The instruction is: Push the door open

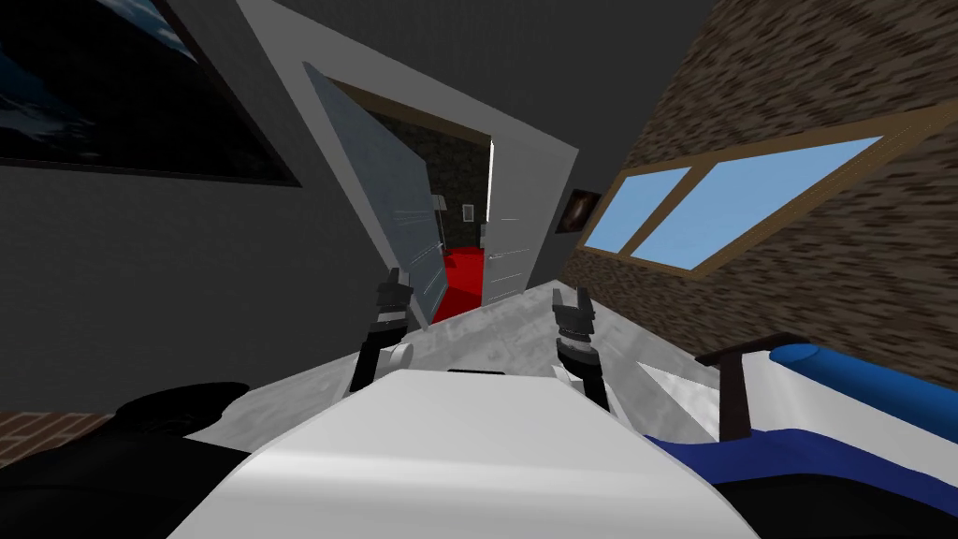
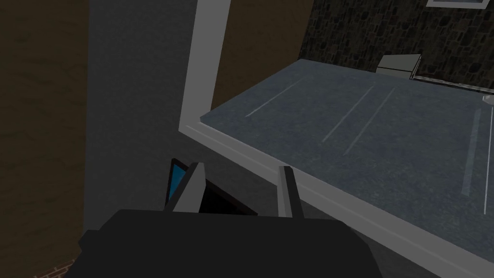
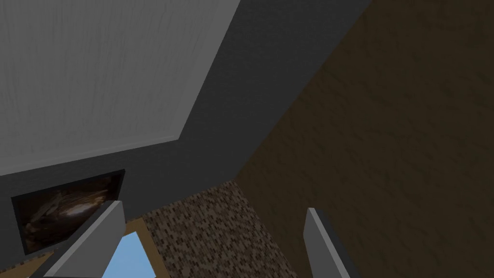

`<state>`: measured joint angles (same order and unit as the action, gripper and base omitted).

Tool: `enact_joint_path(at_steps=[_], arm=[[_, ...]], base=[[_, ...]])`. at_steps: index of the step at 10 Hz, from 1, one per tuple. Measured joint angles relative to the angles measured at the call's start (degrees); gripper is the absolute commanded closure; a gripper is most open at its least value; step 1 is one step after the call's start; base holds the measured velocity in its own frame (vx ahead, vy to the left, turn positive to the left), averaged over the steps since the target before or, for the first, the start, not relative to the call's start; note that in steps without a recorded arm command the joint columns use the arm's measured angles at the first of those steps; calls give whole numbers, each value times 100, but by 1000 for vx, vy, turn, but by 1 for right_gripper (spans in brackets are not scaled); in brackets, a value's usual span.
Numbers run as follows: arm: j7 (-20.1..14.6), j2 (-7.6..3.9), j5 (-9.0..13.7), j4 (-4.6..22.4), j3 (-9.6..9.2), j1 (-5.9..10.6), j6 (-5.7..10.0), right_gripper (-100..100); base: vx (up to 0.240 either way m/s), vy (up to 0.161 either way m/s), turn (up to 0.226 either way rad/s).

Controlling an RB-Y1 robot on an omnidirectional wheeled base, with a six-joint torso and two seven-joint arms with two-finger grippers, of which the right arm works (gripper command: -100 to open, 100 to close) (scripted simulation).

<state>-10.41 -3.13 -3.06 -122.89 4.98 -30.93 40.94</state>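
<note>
The door [image 1: 398, 211] is a grey-blue panel with thin pale lines, standing partly swung open in a white frame [image 1: 281, 56]. My left gripper [image 1: 395, 281] is raised close in front of the panel's lower part, near its hinged edge. In the left wrist view the panel [image 2: 376, 130] lies just beyond my left gripper [image 2: 240, 190], whose fingers are apart with nothing between them. I cannot tell whether they touch the door. My right gripper [image 1: 571, 304] is held up to the right of the doorway, and in its wrist view it [image 3: 207, 231] is wide open and empty.
Through the gap a red floor [image 1: 463, 271] and a dark stone wall show, with a white door leaf [image 1: 510, 248] at the opening's right side. A bed with a blue cover [image 1: 823, 402] stands at my right under a window [image 1: 730, 201]. A dark rounded object [image 1: 178, 412] lies at my left.
</note>
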Motion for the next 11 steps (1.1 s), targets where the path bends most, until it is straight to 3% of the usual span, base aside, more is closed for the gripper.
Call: enact_joint_path(at_steps=[6, 11], arm=[[-415, -356, -338, 791, 247, -73, 605, -100], [-714, -596, -568, 1333, 427, -124, 1017, -100]], base=[[200, 32, -8], [130, 25, -7]])
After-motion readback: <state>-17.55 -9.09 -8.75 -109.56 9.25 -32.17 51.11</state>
